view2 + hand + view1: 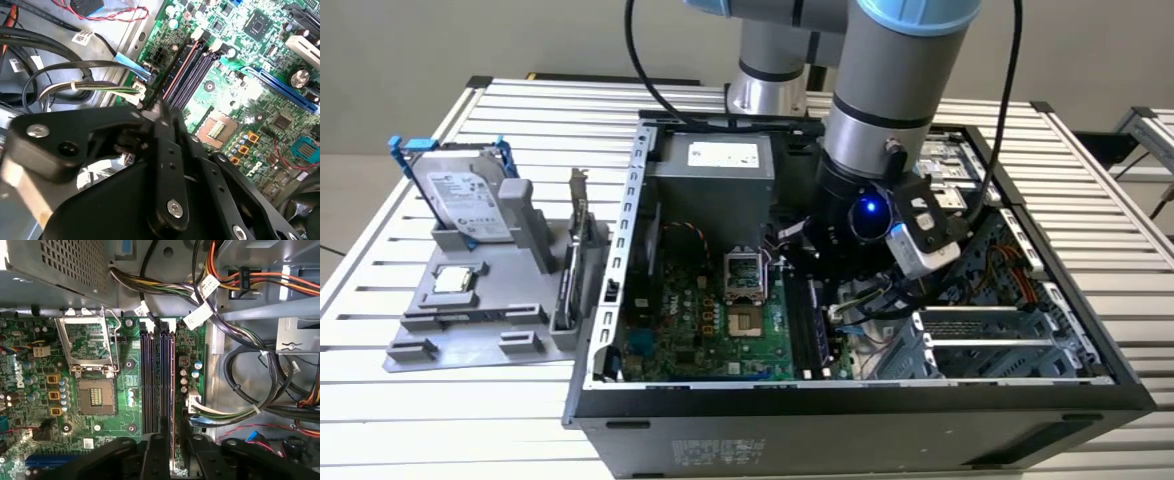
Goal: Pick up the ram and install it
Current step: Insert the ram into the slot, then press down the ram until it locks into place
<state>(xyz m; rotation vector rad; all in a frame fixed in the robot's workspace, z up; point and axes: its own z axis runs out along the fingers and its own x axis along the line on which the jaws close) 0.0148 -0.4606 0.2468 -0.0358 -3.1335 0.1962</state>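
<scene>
Exterior view first: the arm is reaching down into the open black computer case (pixel 854 395), which lies on its side on the white slatted worktop (pixel 440 420), and the black gripper (pixel 834 290) hangs low over the green motherboard (pixel 707 310), right by the memory slots. The ram (pixel 823 335), that long narrow dark circuit-board stick, is standing on edge along the slot furthest from the silver square processor socket (pixel 95 395). In the first wrist view you see the ram (pixel 173 390) edge-on as a thin line running down that outer slot and passing right between the two black fingers (pixel 155 455) of the gripper (pixel 175 450). So they straddle it, one on each side, but honestly I can't tell whether they're actually squeezing it or just sitting beside it. Second wrist view has the gripper (pixel 162 112) at one end of the slot row, with the ram (pixel 177 70) running away from it. Off on the exterior view's left, a silver hard drive in a blue frame (pixel 460 195) sits upright in a grey plastic holder (pixel 467 320), well apart from the case.
</scene>
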